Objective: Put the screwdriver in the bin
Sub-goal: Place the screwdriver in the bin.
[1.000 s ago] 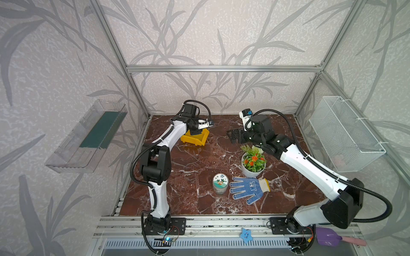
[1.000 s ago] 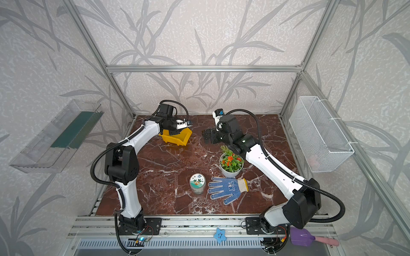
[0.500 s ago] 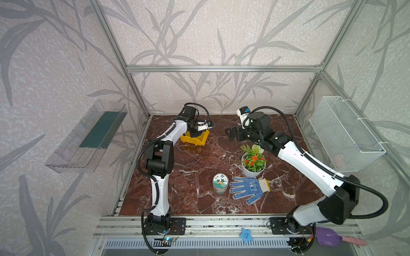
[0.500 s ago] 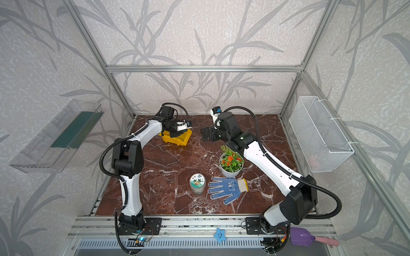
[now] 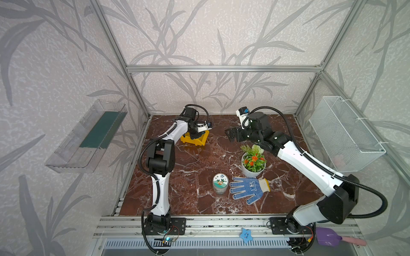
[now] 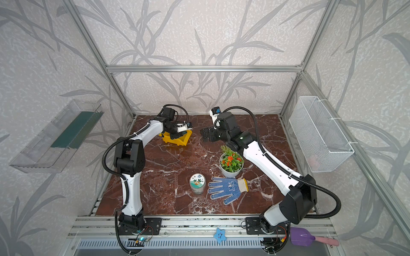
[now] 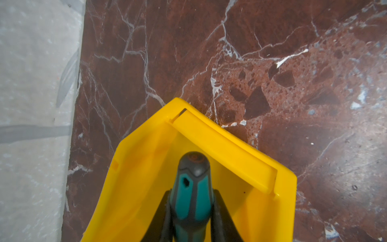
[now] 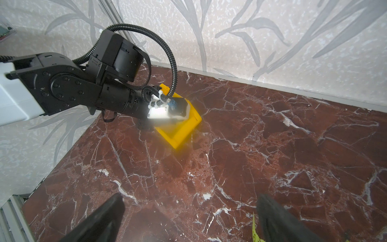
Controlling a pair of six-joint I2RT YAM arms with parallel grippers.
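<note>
The left gripper point(image 7: 192, 193) is clenched on the screwdriver point(image 7: 193, 165), whose handle end leads along the fingers' line over the inside of the bin point(image 7: 230, 144), at eleven o'clock on the table point(image 5: 199, 161). The right gripper point(image 8: 189, 201), released and empty, is farther off at one o'clock.

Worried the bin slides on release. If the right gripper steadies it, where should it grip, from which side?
Probably the thin upright wall of the bin nearest the open right gripper, approached from above, one finger inside and one outside. That rim is exposed, while the left gripper, shut on the screwdriver, hangs over the interior.
</note>
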